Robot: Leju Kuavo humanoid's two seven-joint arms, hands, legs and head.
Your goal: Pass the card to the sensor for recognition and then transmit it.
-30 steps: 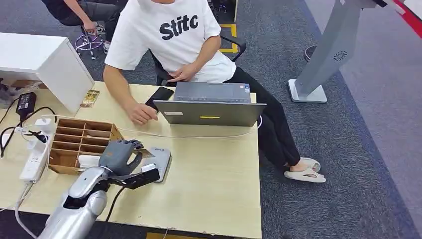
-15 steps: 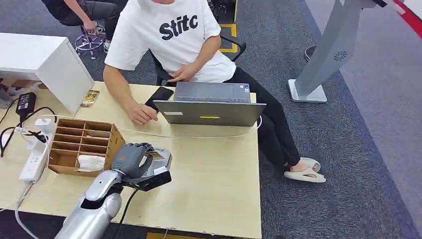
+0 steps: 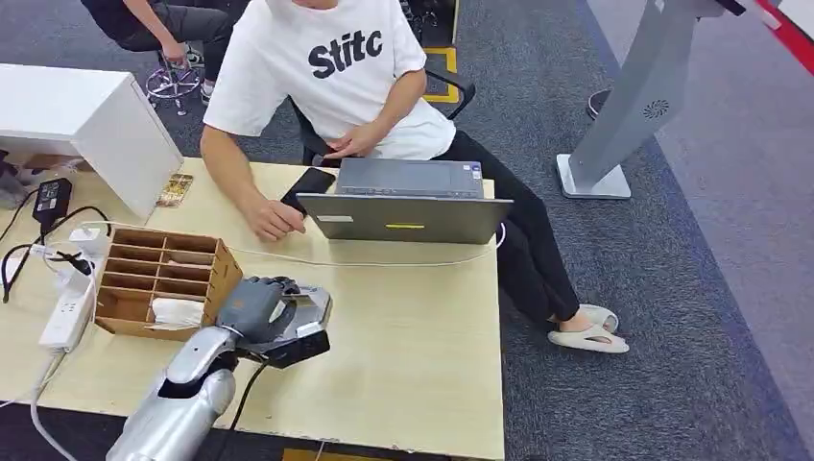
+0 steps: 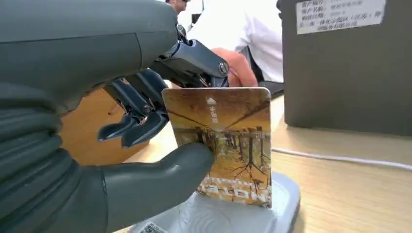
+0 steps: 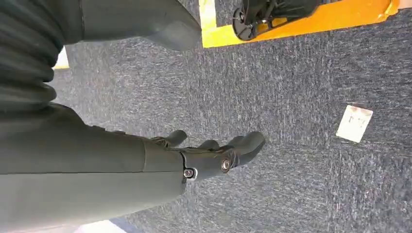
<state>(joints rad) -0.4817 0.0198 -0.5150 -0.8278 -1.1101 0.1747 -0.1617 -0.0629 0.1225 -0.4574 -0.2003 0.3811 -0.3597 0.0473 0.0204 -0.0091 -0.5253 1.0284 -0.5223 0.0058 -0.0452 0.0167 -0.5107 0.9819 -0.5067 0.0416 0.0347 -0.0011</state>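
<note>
Progress: the yellow-brown picture card [image 4: 221,145] is at the flat grey plastic sensor pad [image 4: 228,216], its lower edge on or just over it; the reading seems in progress, the handing over is not yet done.
Card place: around the middle of the light wooden table's depth, just beside the brown compartment box [image 3: 158,279].
Left hand [image 3: 257,307]: pinches the card upright between thumb and fingers.
Right hand [image 5: 214,155]: hangs over the grey carpet, fingers loosely apart, holding nothing.

Bright, even indoor light falls on the table [image 3: 403,317], with soft, faint shadows. In the left wrist view the card [image 4: 223,141] is sharp while the background behind it is washed out and blurred.
</note>
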